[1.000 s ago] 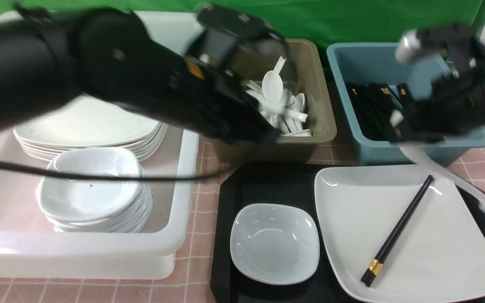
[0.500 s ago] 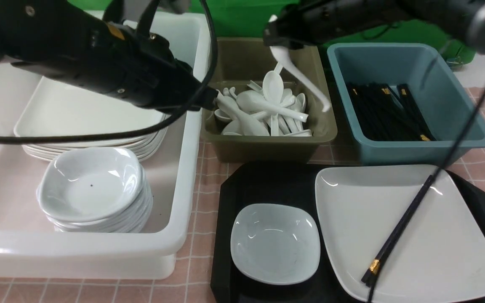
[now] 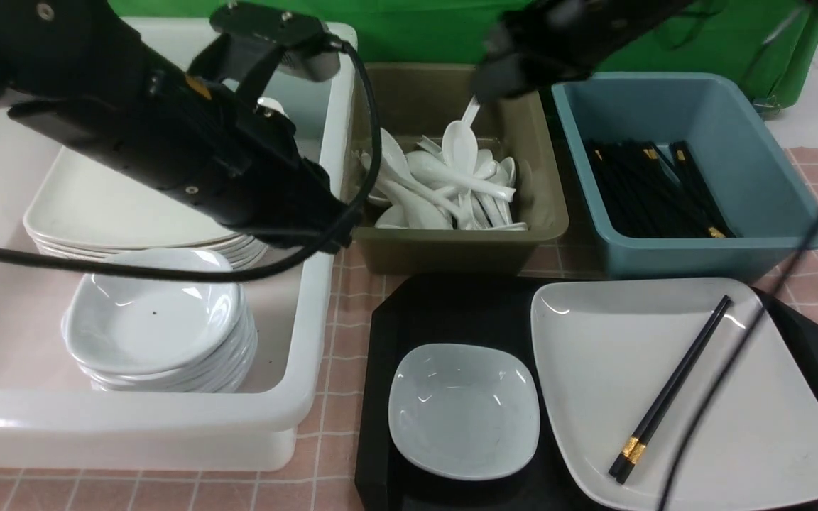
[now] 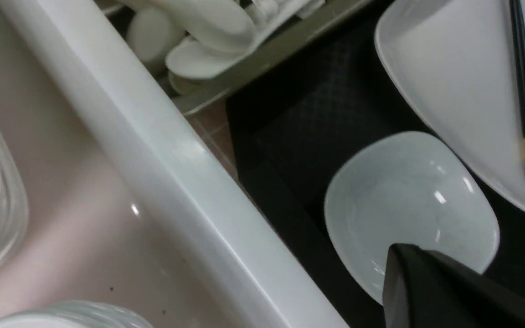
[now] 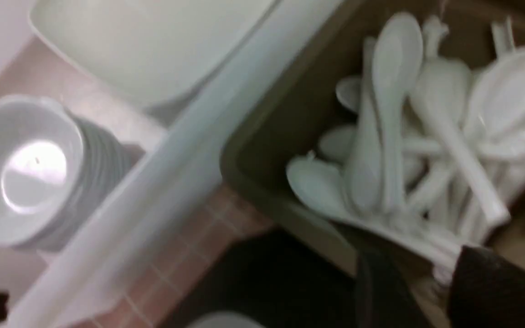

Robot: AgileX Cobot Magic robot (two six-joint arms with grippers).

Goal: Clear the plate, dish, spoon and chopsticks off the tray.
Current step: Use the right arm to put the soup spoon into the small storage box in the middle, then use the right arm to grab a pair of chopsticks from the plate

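The black tray holds the small white dish at its left and the big white plate at its right. The black chopsticks lie slantwise on the plate. My left gripper is shut and empty, hanging by the olive tub's front-left corner; in the front view its arm reaches over the white tub's right wall. My right gripper hovers over the olive tub with its fingers apart and nothing hanging from it. The spoon cannot be told from the heap of white spoons.
The olive tub stands behind the tray, and a blue tub of black chopsticks stands to its right. The white tub at the left holds stacked plates and stacked dishes. The right arm's cable hangs in front of the plate.
Half a second ago a white spoon hung from my right gripper over the olive tub; now none hangs there and the jaws stand wider. My left gripper has moved a little to the left.
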